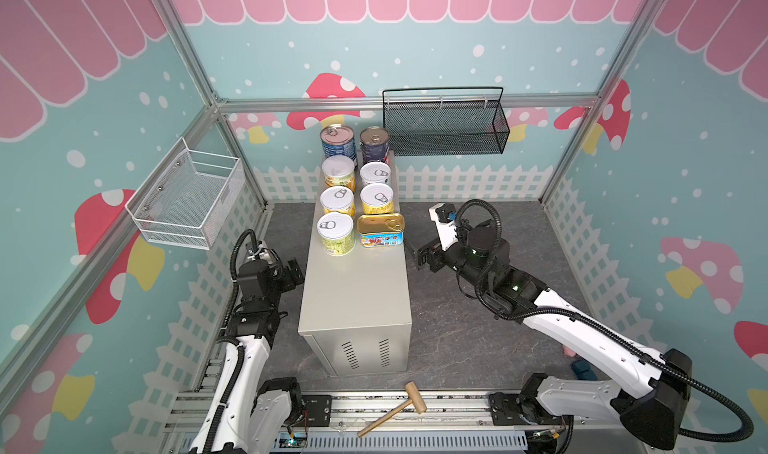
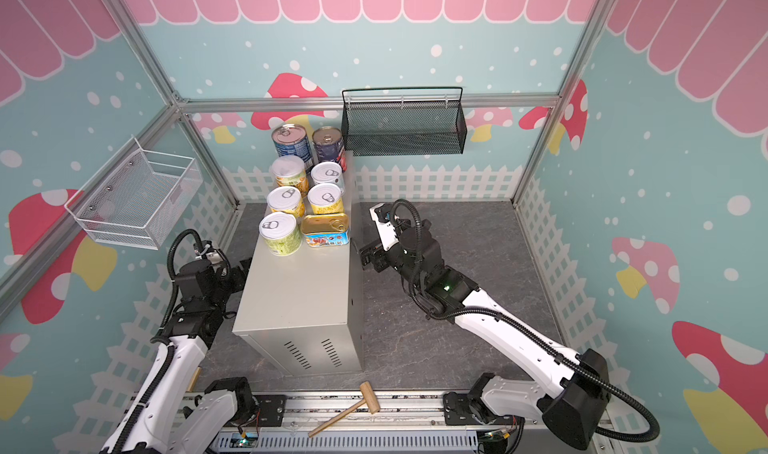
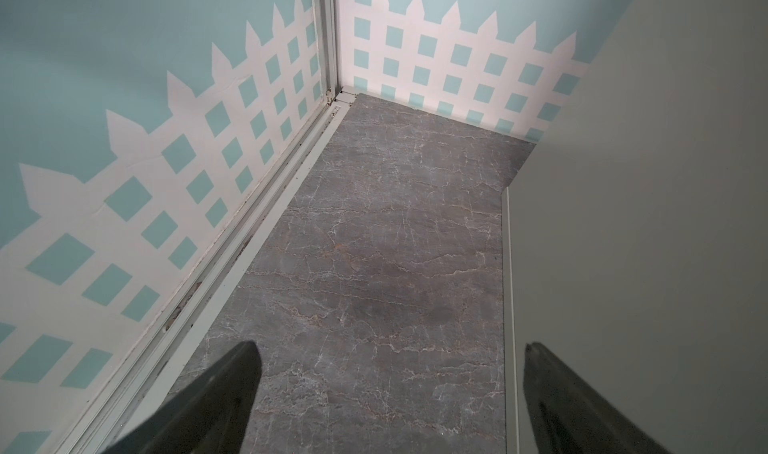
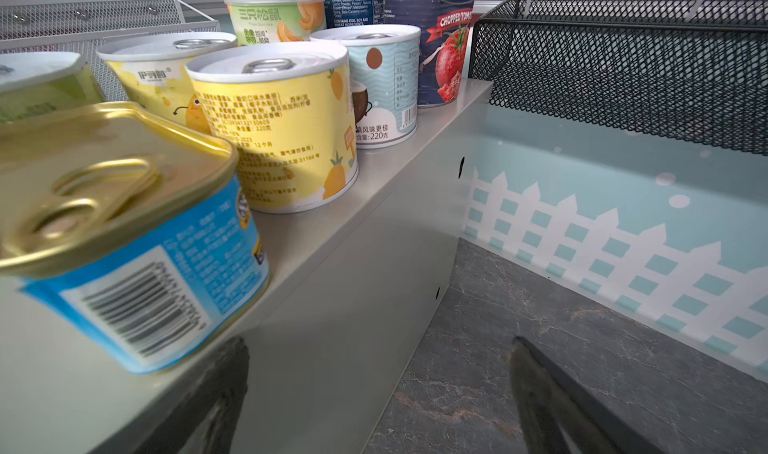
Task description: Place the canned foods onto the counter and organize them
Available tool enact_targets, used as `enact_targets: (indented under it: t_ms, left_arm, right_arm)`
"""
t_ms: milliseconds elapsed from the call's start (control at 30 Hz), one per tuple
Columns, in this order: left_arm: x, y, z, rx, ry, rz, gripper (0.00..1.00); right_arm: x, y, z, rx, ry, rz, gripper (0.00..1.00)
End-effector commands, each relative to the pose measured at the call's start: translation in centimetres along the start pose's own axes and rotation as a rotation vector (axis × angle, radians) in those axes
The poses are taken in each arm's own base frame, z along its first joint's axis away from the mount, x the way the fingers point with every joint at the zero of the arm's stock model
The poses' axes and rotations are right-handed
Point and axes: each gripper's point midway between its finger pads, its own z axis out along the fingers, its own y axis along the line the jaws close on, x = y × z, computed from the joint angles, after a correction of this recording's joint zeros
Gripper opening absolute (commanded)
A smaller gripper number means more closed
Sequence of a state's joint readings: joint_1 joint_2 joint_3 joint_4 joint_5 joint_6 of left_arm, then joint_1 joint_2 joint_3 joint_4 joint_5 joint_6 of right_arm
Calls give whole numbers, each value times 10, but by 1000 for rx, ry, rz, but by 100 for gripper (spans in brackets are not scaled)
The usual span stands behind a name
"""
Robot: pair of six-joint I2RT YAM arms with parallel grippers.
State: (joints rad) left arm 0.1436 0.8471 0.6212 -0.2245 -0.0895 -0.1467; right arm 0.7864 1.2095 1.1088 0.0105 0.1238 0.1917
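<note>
wooden mallet (image 1: 415, 398) is closest, lying on the front rail, handle pointing near-left
counter (image 1: 353, 294) behind it: tall beige box, long axis running straight away from us, vent slits on the near end face
canned foods (image 1: 376, 198) all on its top, far half, two columns of four along that long axis, every one upright, lid up
left column, far to near: tall blue tin (image 1: 337, 139), plastic-capped short tin (image 1: 338, 167), short yellow tin (image 1: 337, 198), short green tin (image 1: 336, 228)
right column: tall navy tin (image 1: 374, 140), pale-blue short tin (image 4: 384, 86), pineapple tin (image 4: 282, 132), then the flat gold tin (image 1: 381, 227) nearest us
gold tin's long axis lies across the counter, at right angles to the columns, with the pull ring at its right end
left hand (image 3: 386, 348) beside the counter's left wall, jaws wide apart, only floor between them
right hand (image 4: 378, 340) just beside the right wall, near the gold tin but not touching it, jaws wide apart, gripping nothing
black mesh basket (image 1: 444, 128) on the back wall, white wire basket (image 1: 187, 200) on the left wall
</note>
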Motion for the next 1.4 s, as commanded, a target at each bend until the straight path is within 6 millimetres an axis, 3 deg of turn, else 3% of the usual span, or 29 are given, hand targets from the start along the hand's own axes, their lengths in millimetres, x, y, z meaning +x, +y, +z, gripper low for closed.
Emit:
enact_targets:
  t_ms: [0, 567, 800, 1033, 1233, 1367]
  left_arm:
    - [-4, 0, -1, 11, -31, -25, 100]
    - [-3, 0, -2, 10, -37, -27, 100]
    - [1, 5, 6, -20, -25, -3, 100]
    - [13, 16, 25, -80, -22, 0, 100]
    - [44, 39, 48, -218, 48, 15, 100]
    - [51, 38, 49, -294, -23, 34, 100]
  right_arm:
    - [-27, 6, -4, -13, -74, -16, 99]
    - [-41, 2, -9, 14, -91, -34, 99]
    - [-32, -31, -18, 194, -42, -76, 99]
    - [-15, -61, -21, 265, 15, -76, 100]
    - [33, -128, -24, 368, 86, 12, 100]
    - [55, -146, -22, 417, 125, -1, 100]
